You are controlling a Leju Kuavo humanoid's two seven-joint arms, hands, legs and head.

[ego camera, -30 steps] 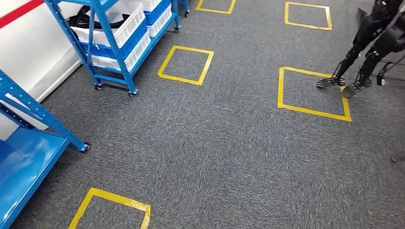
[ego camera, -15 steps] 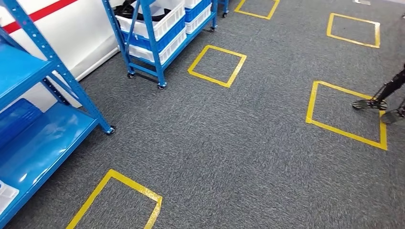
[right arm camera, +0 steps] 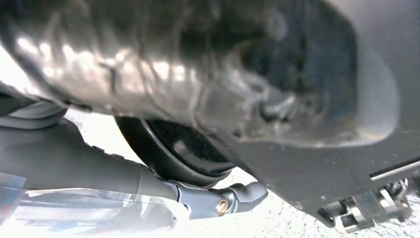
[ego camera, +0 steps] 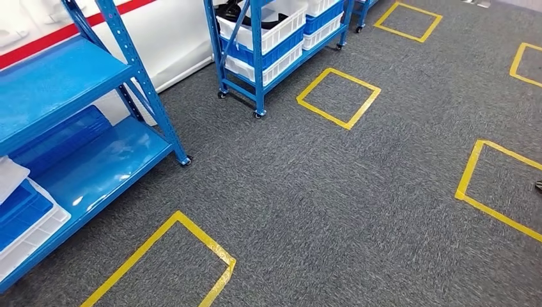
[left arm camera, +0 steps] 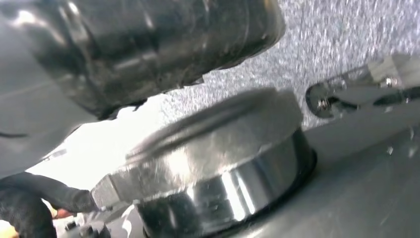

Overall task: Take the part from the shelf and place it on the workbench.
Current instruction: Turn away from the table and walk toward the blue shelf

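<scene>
A: Part first — head view, where is it?

B: I can't single it out. Dark items lie in a white bin (ego camera: 268,25) on the wheeled blue shelf (ego camera: 255,57) at upper centre; a nearer blue rack (ego camera: 83,128) fills the left. Long axis: can't tell.

A: Which arm is nearer?

B: My guess is the left, since both shelves sit left of centre.

A: Left wrist view?

B: Grey carpet (left arm camera: 341,34), blurred. Hand state: cannot tell.

A: Right wrist view?

B: Same; cannot tell.

near blue shelf (ego camera: 77,96) cut off at left.
</scene>
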